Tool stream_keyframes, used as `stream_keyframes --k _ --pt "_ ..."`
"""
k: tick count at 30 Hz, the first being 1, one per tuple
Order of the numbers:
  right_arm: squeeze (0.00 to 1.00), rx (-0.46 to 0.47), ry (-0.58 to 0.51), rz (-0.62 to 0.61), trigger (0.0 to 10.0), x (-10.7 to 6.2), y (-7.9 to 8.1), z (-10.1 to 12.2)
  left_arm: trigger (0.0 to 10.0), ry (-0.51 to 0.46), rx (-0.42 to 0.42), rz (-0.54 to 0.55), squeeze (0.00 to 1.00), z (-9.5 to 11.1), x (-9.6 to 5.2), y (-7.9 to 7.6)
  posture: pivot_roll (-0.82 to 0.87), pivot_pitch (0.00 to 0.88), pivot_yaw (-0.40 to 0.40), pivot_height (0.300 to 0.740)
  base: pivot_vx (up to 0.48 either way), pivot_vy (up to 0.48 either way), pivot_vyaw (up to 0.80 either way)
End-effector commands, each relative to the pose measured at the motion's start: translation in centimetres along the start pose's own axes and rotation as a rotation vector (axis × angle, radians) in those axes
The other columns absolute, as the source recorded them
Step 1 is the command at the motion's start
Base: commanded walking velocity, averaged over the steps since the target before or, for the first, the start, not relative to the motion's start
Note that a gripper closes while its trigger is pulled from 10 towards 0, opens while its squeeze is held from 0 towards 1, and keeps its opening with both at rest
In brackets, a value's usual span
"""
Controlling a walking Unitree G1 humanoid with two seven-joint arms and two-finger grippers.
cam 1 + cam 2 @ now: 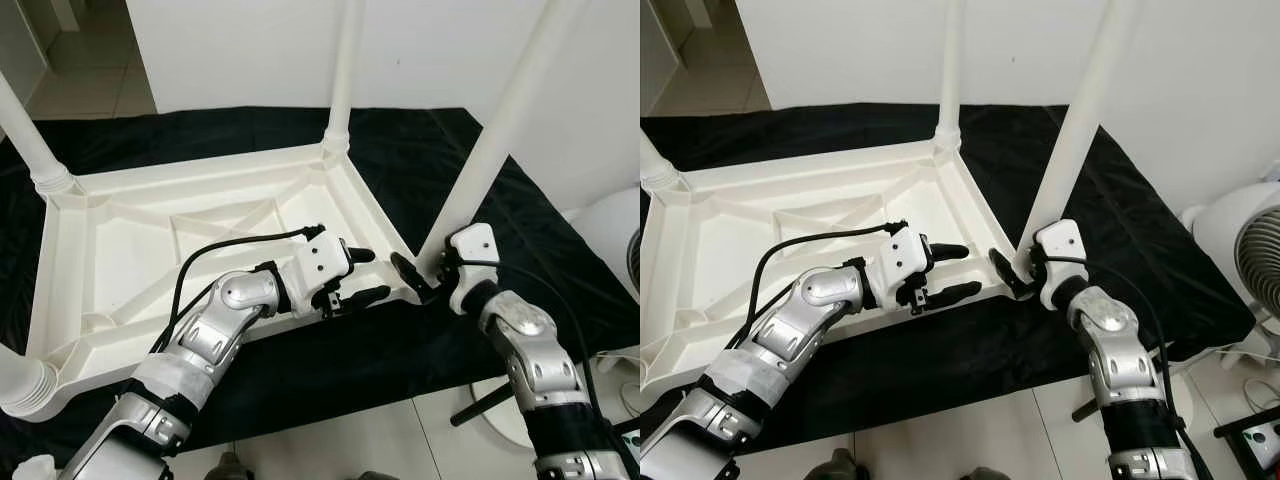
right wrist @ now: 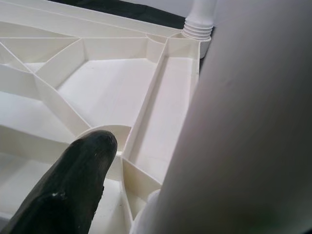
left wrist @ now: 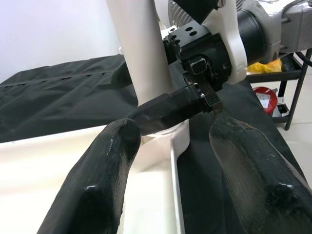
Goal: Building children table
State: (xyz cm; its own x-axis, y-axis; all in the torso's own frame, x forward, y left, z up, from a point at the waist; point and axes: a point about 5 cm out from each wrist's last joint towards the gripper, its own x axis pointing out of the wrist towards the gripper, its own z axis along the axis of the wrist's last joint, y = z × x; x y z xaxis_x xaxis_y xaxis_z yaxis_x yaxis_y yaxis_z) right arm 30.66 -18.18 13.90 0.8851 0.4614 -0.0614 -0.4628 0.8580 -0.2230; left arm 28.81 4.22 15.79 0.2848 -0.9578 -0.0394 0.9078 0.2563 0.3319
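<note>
A white plastic children's table (image 1: pixel 130 250) lies upside down on a black cloth (image 1: pixel 420 140), with its legs standing up. My right gripper (image 1: pixel 420 275) is at the base of the near right leg (image 1: pixel 490 150). One black finger (image 2: pixel 73 190) lies beside the leg (image 2: pixel 253 122); the other is hidden behind it, with the gripper open around the leg. My left gripper (image 1: pixel 368 275) is open just above the table's near rim, a little left of that corner, and holds nothing. Its fingertips point at the right gripper's finger (image 3: pixel 165 109).
Three other legs stand at the far right corner (image 1: pixel 343 70), the far left corner (image 1: pixel 30 140) and the near left corner (image 1: pixel 20 385). A white fan (image 1: pixel 1250 240) stands on the tiled floor to the right, its base (image 1: pixel 500 410) near my right arm. A white wall runs behind.
</note>
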Motion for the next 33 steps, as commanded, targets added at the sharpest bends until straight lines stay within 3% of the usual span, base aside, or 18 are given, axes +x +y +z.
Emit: stream_keyframes --k 1,2,3,14,15,19,23,33 --pt "0.0 0.003 0.015 0.028 7.4 0.3 0.5 -0.4 10.0 0.011 0.01 -0.09 0.0 0.0 0.2 -0.6 0.01 0.0 -0.035 0.74 0.0 0.0 0.0" --pt "0.0 0.002 0.016 0.041 2.1 0.6 0.6 -0.5 10.0 0.01 0.01 -0.09 0.0 0.0 0.2 -0.6 0.02 0.0 -0.037 0.74 0.0 0.0 0.0" --pt "0.0 0.005 0.02 0.056 0.0 0.8 0.8 -0.7 10.0 0.01 0.011 -0.089 0.0 0.1 0.2 -0.6 0.02 0.0 -0.037 0.74 0.0 0.0 0.0" --pt "0.0 0.038 0.021 0.099 0.0 0.8 1.6 -1.8 10.0 0.009 0.011 -0.079 0.0 0.1 0.1 -0.6 0.02 0.0 -0.042 0.74 0.0 0.0 0.0" --pt "0.0 0.049 0.016 0.091 10.0 0.7 1.6 -1.8 10.0 0.008 0.011 -0.079 0.0 0.1 0.2 -0.6 0.02 0.0 -0.041 0.74 0.0 0.0 0.0" --pt "0.0 0.085 0.001 0.063 10.0 0.6 1.4 -1.6 10.0 0.006 0.012 -0.08 0.0 0.1 0.3 -0.6 0.01 0.0 -0.041 0.74 0.0 0.0 0.0" --pt "0.0 0.117 0.019 -0.079 10.0 0.3 0.7 -1.2 10.0 0.005 0.014 -0.078 0.0 0.1 0.3 -0.5 0.01 0.0 -0.043 0.74 0.0 0.0 0.0" --pt "0.0 0.21 0.021 -0.338 10.0 0.6 1.9 -0.4 10.0 0.005 0.01 -0.081 0.0 0.0 0.3 -0.7 0.0 0.0 -0.048 0.74 0.0 0.0 0.0"
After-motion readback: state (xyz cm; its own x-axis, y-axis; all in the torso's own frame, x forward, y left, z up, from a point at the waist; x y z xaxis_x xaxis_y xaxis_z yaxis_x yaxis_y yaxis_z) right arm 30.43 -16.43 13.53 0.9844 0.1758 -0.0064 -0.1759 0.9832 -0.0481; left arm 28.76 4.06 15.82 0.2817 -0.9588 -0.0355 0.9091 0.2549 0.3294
